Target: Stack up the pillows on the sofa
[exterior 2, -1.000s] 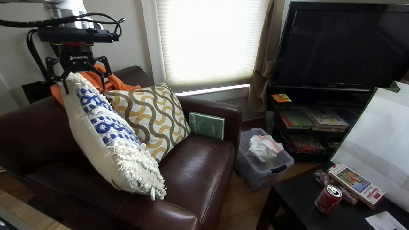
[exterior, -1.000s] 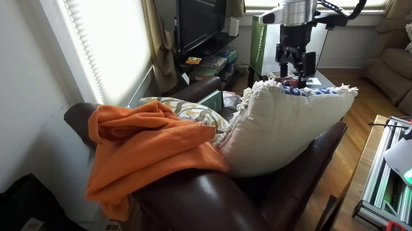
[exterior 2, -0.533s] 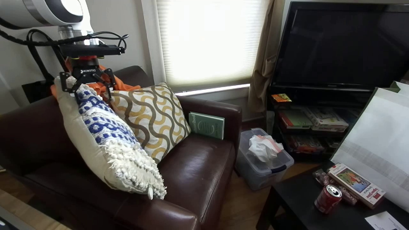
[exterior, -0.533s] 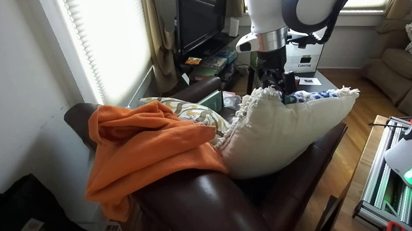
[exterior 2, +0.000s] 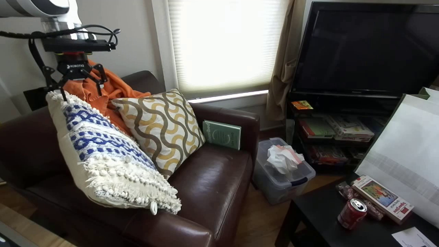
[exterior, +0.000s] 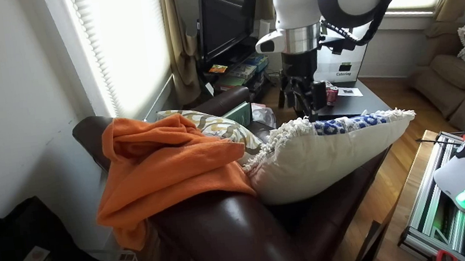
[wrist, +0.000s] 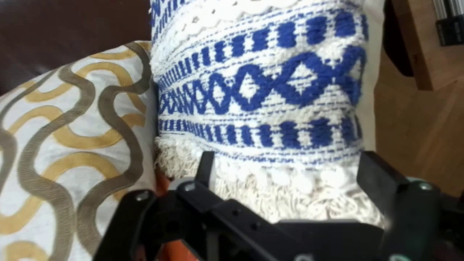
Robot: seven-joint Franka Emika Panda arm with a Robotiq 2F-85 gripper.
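The white, blue-patterned, fringed pillow (exterior 2: 106, 147) leans tilted on the dark brown leather sofa (exterior 2: 212, 181), its blue face upward. It also shows in an exterior view (exterior: 328, 163) and the wrist view (wrist: 261, 87). The pillow with brown and yellow waves (exterior 2: 164, 130) leans beside it against the backrest; it also shows in the wrist view (wrist: 72, 145). My gripper (exterior 2: 82, 94) is open at the fringed pillow's upper edge. In the wrist view, the gripper (wrist: 288, 163) has its fingers apart with the fringed edge between or below them; I cannot tell whether they touch.
An orange blanket (exterior: 167, 168) drapes over the sofa back, close to the gripper. A green book (exterior 2: 222, 134) stands against the far armrest. A clear bin (exterior 2: 284, 178) stands beside the sofa. A black table (exterior 2: 319, 216) holds a red can (exterior 2: 352, 213).
My gripper came down onto the fringed pillow's upper edge, then rose slightly. The pillow's top tipped away and lower, so more of its blue face shows. The wavy pillow stayed almost still.
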